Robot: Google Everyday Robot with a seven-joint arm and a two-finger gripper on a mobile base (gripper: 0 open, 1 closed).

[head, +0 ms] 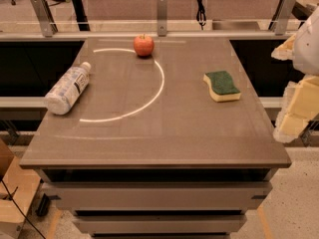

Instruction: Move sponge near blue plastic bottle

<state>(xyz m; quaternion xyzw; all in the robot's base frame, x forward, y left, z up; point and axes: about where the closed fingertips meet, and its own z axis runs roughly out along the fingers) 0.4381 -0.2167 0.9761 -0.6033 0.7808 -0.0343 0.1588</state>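
Note:
The sponge point(222, 85) lies flat on the right side of the grey table point(149, 138), dark green top up over pale yellow foam. The blue plastic bottle point(67, 89) lies on its side at the table's left edge, white cap pointing toward the back. They are far apart, with a bright arc-shaped reflection on the tabletop between them. My gripper point(297, 91) shows as pale blurred parts at the right edge of the view, beyond the table's right side and to the right of the sponge.
A red apple point(143, 45) stands at the back centre of the table. A glass railing with metal posts point(161, 14) runs behind the table. Dark gaps lie to the left and right of the table. A brown cardboard box point(12, 193) sits on the floor at lower left.

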